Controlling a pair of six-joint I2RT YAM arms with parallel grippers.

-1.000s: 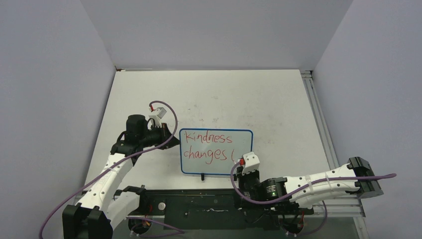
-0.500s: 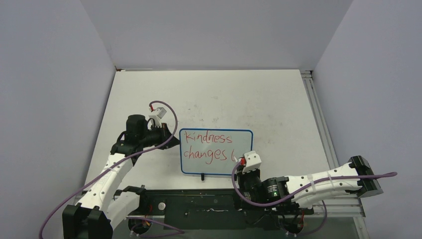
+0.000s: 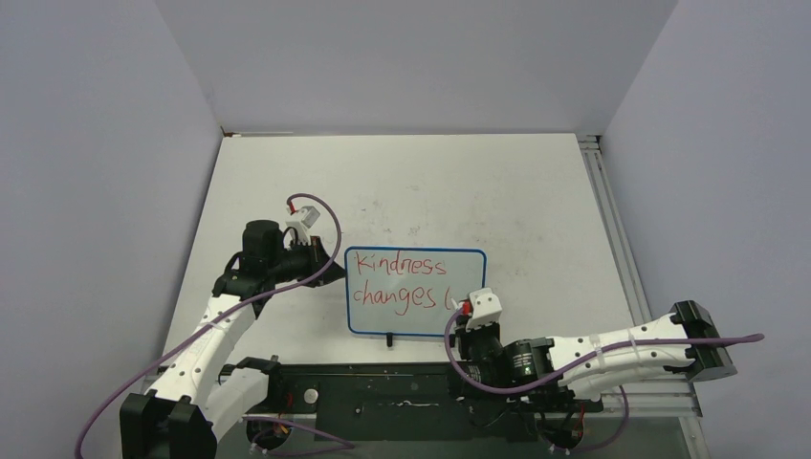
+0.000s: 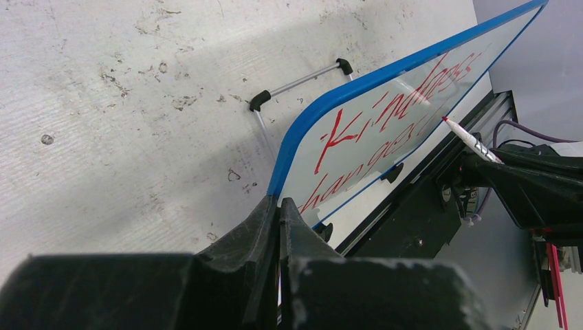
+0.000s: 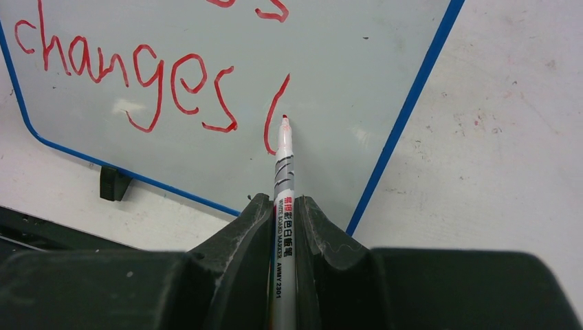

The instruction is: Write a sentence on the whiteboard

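Observation:
The whiteboard [image 3: 459,273], white with a blue frame, lies mid-table and reads "Kindness changes" in red, followed by one curved stroke. My left gripper [image 4: 280,203] is shut on the whiteboard's left edge [image 4: 289,155]. My right gripper [image 5: 283,203] is shut on a white marker [image 5: 282,172] with a red tip; the tip rests on the board [image 5: 344,69] just right of the curved stroke. In the top view the right gripper [image 3: 469,320] is at the board's lower right corner and the left gripper [image 3: 330,263] at its left edge.
A black clip [image 3: 389,338] sits on the board's near edge, seen also in the right wrist view [image 5: 113,184]. A metal handle [image 4: 295,86] lies behind the board's frame. A black base rail [image 3: 383,392] runs along the near edge, an aluminium rail [image 3: 612,229] along the right.
The lone stroke after "changes" has gained a small curve at its foot. The right gripper with the marker has shifted slightly away from me. The left arm has not moved.

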